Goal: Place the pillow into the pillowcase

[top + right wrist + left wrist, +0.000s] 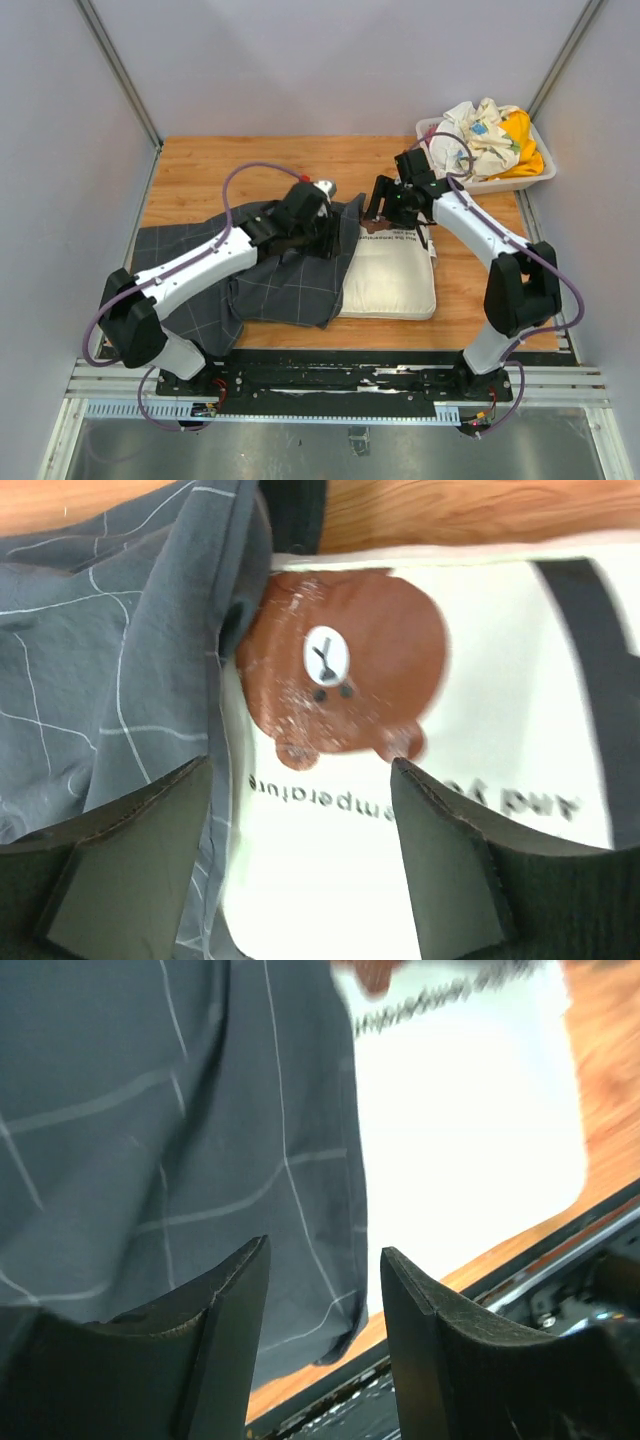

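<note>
The cream pillow [392, 275] lies flat at the table's middle, its brown bear print [345, 670] at the far end. The dark grid-checked pillowcase [215, 275] lies crumpled to its left, its right edge overlapping the pillow's left side. My left gripper [328, 238] is open and empty, hovering over the pillowcase's right edge; its wrist view shows the pillowcase [150, 1130] and pillow [460, 1130] below. My right gripper [378, 215] is open and empty above the pillow's far left corner, over the bear print, with the pillowcase [110, 670] to its left.
A white basket [532, 176] with white, yellow and patterned cloths [490, 135] stands at the back right. Grey walls enclose the wooden table [260, 160]. The black mounting rail [340, 378] runs along the near edge.
</note>
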Available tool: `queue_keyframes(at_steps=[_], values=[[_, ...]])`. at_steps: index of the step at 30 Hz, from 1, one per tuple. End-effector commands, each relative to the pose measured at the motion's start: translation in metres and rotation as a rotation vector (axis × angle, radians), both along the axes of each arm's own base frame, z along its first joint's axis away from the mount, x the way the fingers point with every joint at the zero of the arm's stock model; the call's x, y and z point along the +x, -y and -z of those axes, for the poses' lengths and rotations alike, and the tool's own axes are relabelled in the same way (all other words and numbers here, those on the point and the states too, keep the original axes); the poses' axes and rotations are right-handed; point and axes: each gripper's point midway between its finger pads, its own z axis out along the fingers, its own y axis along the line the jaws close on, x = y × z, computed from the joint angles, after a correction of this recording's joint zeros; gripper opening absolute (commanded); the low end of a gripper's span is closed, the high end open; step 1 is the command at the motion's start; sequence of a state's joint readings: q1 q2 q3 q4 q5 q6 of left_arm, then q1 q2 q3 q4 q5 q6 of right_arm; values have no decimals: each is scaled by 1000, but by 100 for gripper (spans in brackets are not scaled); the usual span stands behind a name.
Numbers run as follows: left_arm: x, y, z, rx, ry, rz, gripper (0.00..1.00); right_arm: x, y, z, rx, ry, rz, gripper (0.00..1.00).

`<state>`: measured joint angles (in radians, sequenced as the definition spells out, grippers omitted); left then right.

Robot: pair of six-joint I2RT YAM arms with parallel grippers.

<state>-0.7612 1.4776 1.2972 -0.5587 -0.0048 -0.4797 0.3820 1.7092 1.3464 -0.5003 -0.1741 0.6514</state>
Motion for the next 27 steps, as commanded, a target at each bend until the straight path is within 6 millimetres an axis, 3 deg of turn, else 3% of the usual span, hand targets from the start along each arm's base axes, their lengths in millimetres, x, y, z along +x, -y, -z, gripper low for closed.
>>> queue_keyframes(at_steps=[1,10,16,21,24,27], values=[[-21,-5,36,79,4,-49,53,-22,44,-26,-115,45,69,73],[-54,21,62,122,-8,-19,57,-77,76,-45,-141,88,99,75],[-63,34,49,72,11,-16,59,-104,87,-41,-140,86,117,75],[-76,34,82,192,-30,4,59,-114,88,-42,-125,91,114,75],[-75,24,107,275,-43,-35,58,-118,88,-43,-121,91,108,75],[-70,12,123,346,-42,-83,45,-122,86,-41,-121,95,66,77]])
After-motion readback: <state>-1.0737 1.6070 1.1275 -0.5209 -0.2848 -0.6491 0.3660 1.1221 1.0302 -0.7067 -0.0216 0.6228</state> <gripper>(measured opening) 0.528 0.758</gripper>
